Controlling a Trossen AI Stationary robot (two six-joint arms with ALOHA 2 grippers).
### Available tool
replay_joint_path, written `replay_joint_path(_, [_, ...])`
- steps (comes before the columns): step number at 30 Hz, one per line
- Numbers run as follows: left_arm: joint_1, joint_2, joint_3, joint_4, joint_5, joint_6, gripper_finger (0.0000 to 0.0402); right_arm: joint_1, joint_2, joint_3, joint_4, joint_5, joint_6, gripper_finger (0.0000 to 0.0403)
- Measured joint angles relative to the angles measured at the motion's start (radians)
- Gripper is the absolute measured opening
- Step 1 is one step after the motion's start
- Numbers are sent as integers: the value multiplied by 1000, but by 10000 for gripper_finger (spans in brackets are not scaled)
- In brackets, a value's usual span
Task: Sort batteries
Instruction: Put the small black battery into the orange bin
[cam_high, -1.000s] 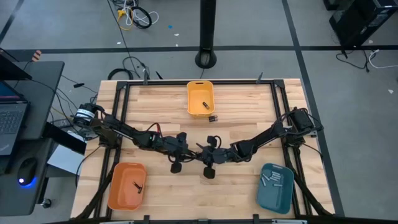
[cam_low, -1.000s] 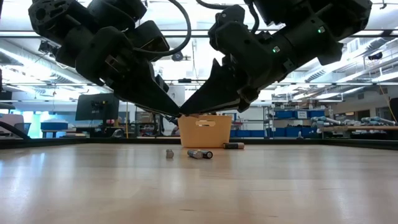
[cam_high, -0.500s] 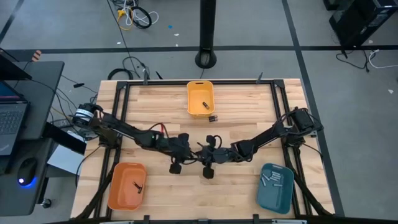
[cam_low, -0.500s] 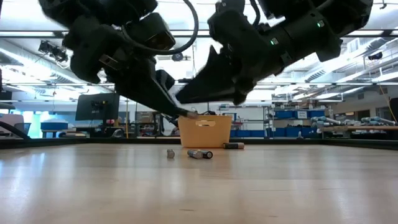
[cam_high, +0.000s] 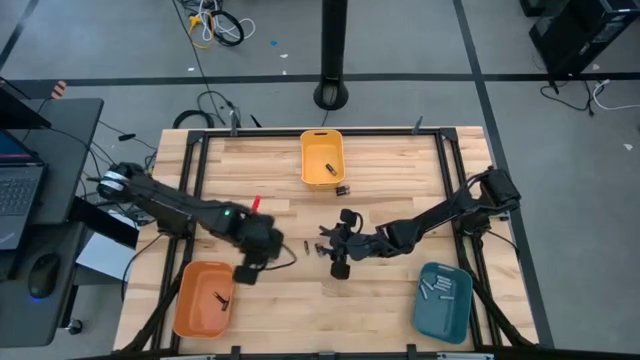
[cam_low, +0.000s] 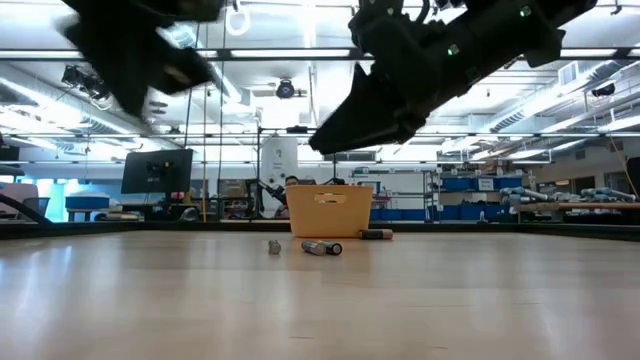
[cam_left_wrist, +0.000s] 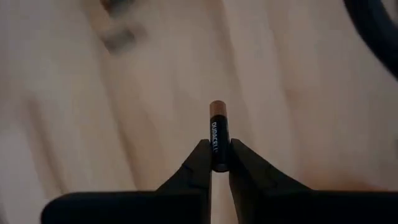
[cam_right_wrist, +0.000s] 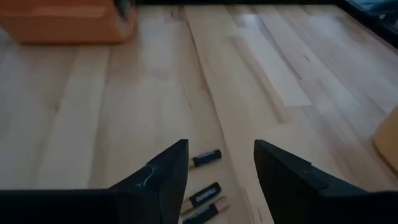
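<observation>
The left hand (cam_left_wrist: 219, 163) is gripping a black battery with a copper-coloured end (cam_left_wrist: 218, 134) between its two dark fingers, the battery sticking out forward past the fingertips above the pale wood. Seen from above, this left hand (cam_high: 262, 243) is hanging over the tabletop (cam_high: 390, 160) just beside the upper right corner of the orange bin (cam_high: 204, 299), which is sitting at the near left and is holding two dark batteries (cam_high: 222, 297). The right hand (cam_right_wrist: 217, 163) is standing released, its fingers spread apart with nothing between them, over three loose dark batteries (cam_right_wrist: 205, 157) lying close together on the wood. In the high view the right hand (cam_high: 327, 247) is reaching in toward the middle of the tabletop. A yellow bin (cam_high: 322, 158) is sitting at the far middle edge with one battery inside (cam_high: 327, 167), and two more batteries are lying on the wood just outside its near right corner. A teal bin (cam_high: 443, 301) at the near right is holding several pale batteries (cam_high: 438, 287). From table level, loose batteries (cam_low: 321, 247) are lying in front of the yellow bin (cam_low: 329, 210).
</observation>
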Motion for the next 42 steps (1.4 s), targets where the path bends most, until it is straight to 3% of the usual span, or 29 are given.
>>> replay_joint_path(4, [-90,-4,66,-211,128,-200,37,-8,10,-2,-19,-1,4,192])
replay_joint_path(8, [-196,-4,70,-314,232,-437,37,-15,10,-20,-18,-1,6,190])
replay_joint_path(17, [-384,-5,25,-320,236,-792,37,-45,10,-28,-34,-11,-37,190])
replay_joint_path(35, [-413,-143,-391,-13,291,-878,41,-93,10,-28,-40,-68,-61,191])
replay_joint_path(42, [-362,-143,-383,-35,318,-886,128,-87,10,-28,-39,-67,-8,196])
